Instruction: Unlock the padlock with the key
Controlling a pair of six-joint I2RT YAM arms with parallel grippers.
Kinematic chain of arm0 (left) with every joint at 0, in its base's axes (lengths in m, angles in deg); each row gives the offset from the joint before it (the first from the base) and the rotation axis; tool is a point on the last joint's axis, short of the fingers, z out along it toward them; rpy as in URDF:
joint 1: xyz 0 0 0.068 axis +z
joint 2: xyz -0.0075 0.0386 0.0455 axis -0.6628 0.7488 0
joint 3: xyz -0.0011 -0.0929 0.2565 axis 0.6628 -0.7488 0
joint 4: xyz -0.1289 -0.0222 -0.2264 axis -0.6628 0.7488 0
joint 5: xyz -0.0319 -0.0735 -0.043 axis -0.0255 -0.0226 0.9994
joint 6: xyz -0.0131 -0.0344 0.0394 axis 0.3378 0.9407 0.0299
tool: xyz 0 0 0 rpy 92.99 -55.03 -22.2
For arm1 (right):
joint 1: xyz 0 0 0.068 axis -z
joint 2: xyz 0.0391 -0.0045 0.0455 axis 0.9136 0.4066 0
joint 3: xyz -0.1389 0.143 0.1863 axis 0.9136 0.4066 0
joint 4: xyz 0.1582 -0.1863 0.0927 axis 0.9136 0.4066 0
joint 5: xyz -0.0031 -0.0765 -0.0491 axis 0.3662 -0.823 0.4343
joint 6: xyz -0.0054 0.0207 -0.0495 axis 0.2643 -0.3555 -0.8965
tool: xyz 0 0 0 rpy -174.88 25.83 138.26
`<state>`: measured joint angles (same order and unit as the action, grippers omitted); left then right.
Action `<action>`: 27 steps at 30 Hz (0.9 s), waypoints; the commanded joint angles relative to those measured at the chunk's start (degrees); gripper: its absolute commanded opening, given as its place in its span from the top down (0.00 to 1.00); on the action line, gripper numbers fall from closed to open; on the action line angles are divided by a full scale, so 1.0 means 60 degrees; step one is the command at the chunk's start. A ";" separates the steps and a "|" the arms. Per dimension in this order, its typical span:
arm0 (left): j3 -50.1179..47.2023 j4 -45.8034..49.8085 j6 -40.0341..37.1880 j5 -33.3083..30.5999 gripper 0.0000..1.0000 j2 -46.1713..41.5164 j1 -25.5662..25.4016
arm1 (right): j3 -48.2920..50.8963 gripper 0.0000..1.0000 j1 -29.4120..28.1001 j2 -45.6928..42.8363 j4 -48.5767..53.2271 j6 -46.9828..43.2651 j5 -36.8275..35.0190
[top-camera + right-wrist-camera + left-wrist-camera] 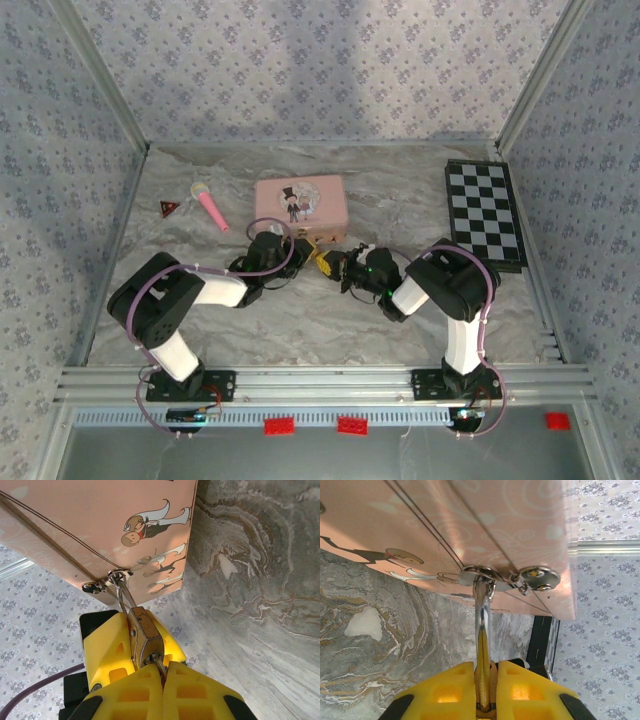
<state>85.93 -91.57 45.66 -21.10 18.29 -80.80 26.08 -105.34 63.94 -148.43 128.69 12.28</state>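
Left tool (484,676) and right tool (162,674) sit close together, clamped.

Padlock (145,635) shiny brass metal; tin (100,520) glossy pink; table (260,590) matt marbled.

On the table (300,330), a tin (300,200) lies at the far centre. A toy microphone (210,205) lies just left of it, and a triangular piece (168,208) lies further left. A checkerboard (487,212) lies at the far right, well apart from the tin. The padlock (142,632) hangs from the clasp (117,575) on the tin's near side, between the left gripper (484,675) and the right gripper (162,672). What seems to be the key (159,665) sits in its free end.
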 commanded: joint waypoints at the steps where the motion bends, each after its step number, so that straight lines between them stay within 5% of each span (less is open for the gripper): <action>1: 0.0385 -0.1313 -0.0040 0.1443 1.00 -0.0138 -0.0454 | -0.0581 1.00 0.0060 0.0096 0.0082 -0.0259 -0.0280; 9: 0.0229 -0.1211 -0.0040 0.1373 1.00 -0.0250 -0.0443 | -0.0457 1.00 0.0148 -0.0054 0.0151 -0.0318 -0.0292; 18: 0.0180 -0.0077 -0.0045 0.0876 1.00 -0.0607 -0.0259 | 0.0211 0.68 0.0481 -0.1133 0.1313 -0.1298 0.0136; 27: 0.0224 0.0330 -0.0113 0.0811 1.00 -0.0795 -0.0078 | 0.0359 0.61 0.0903 -0.3144 0.4674 -0.3569 0.0630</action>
<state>85.91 -85.96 46.25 -19.20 16.67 -81.26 27.82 -100.86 49.56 -130.55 115.60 14.49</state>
